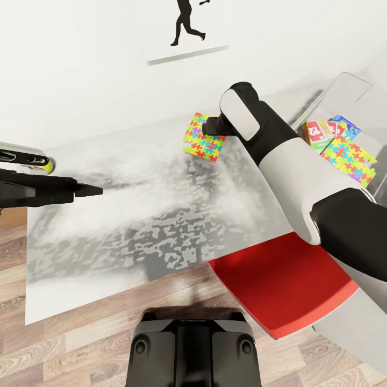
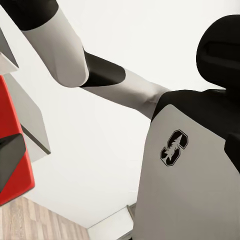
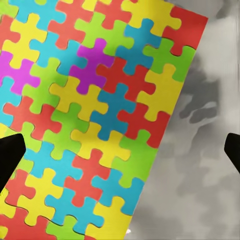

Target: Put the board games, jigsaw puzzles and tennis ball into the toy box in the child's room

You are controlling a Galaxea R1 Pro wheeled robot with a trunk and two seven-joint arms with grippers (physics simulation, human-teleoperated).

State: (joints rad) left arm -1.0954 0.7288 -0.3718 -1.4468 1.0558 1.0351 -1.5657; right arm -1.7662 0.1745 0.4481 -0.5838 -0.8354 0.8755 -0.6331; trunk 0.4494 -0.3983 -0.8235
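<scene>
A jigsaw puzzle (image 1: 201, 141) (image 3: 90, 120) lies flat on the pale grey table (image 1: 134, 204) near the wall. My right gripper (image 1: 207, 127) (image 3: 120, 152) hovers open right over it, one fingertip (image 3: 10, 156) above the puzzle, the other past its edge. At the far right a second jigsaw puzzle (image 1: 350, 159), a yellow-green-red board game (image 1: 317, 132) and a bluish one (image 1: 346, 126) appear to rest inside the toy box (image 1: 349, 87). My left gripper (image 1: 80, 180) sits open above the table's left end. A bit of the tennis ball (image 1: 49, 165) shows beside its farther finger.
A red chair (image 1: 279, 279) is pushed under the table's near edge, below my right forearm. My dark base (image 1: 193, 349) stands on the wooden floor in front. A white wall with a figure picture (image 1: 185, 27) runs behind the table. The bed is out of view.
</scene>
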